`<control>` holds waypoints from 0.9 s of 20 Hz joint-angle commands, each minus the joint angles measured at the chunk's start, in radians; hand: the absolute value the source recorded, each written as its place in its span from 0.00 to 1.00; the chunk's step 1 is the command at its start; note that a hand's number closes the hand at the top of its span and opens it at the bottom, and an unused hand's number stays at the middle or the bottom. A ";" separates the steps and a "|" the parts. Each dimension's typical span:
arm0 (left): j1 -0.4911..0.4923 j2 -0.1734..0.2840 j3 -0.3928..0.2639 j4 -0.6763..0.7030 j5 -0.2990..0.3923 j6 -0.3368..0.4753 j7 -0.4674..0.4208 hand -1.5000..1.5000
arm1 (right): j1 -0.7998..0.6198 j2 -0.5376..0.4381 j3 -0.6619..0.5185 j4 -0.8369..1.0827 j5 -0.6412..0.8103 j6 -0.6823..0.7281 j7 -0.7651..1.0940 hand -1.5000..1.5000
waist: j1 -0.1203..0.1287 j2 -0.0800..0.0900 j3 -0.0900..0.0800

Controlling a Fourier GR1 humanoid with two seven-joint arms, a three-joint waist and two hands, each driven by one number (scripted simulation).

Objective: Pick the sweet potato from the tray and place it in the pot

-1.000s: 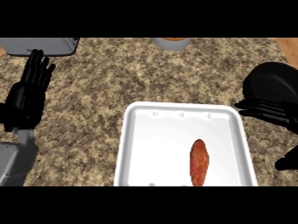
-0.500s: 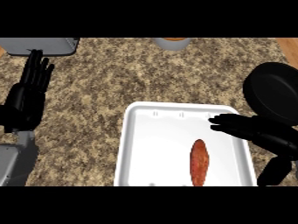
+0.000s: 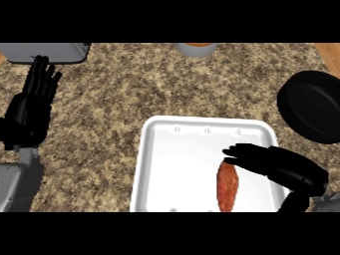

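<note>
White tray (image 3: 174, 164) at lower centre of the frame, on the speckled table (image 3: 128, 94). Sweet potato (image 3: 227, 186) lying lengthwise in the tray's right half, orange-red, its lower tip near the tray's bottom rim. Right hand (image 3: 279, 165) over the tray's right side, fingers together and nearly straight, pointing left; fingertips just above the sweet potato's upper end, nothing clamped between them. Cannot tell whether the fingertips touch the sweet potato or only hover over it. Black pot (image 3: 319, 106) at the right edge of the frame, up and to the right of the tray, near its top right corner but apart from it, nothing showing inside. Left hand (image 3: 30, 107) at the left edge, fingers straight and together, pointing up the frame, holding nothing, well apart from the tray. Grey box (image 3: 44, 52) at upper left, just beyond the left hand's fingertips. Grey cup (image 3: 197, 49) with orange contents at top centre, partly cut off.
</note>
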 commanded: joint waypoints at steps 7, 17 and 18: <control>-0.025 -0.060 0.003 0.039 -0.050 -0.017 -0.016 0.50 | 0.049 0.126 0.007 -0.021 0.166 -0.040 0.049 0.00 | -0.002 0.001 0.000; 0.018 -0.047 0.056 -0.035 -0.047 -0.064 0.026 0.50 | -0.036 0.216 -0.032 0.196 0.275 -0.083 -0.039 0.00 | 0.004 0.001 0.000; -0.038 -0.053 0.057 -0.004 -0.074 -0.038 0.042 0.50 | -0.001 0.245 -0.003 0.157 0.301 -0.081 -0.003 0.00 | 0.001 0.001 0.000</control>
